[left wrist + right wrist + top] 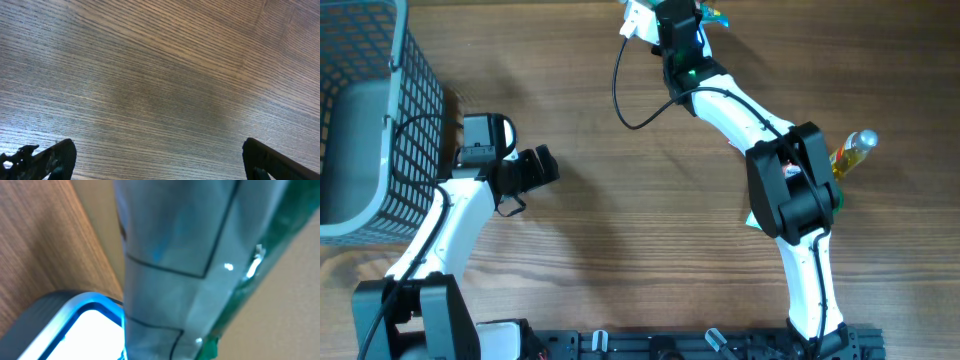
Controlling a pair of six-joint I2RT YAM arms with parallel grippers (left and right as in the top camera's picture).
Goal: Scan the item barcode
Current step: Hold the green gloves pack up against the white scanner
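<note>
The item is a shiny silver-teal packet with a green edge, and it fills the right wrist view. Just below and left of it glows the blue-white window of the scanner. Overhead, my right gripper reaches to the table's far edge, shut on the packet, right beside the white scanner. Its own fingers are hidden in the wrist view, and no barcode can be made out. My left gripper hangs open over bare wood with nothing between its fingertips.
A grey mesh basket stands at the left edge, close behind the left arm. The right arm's black cable loops out over the table. A yellow-orange bottle lies at the right, beside the right arm's elbow.
</note>
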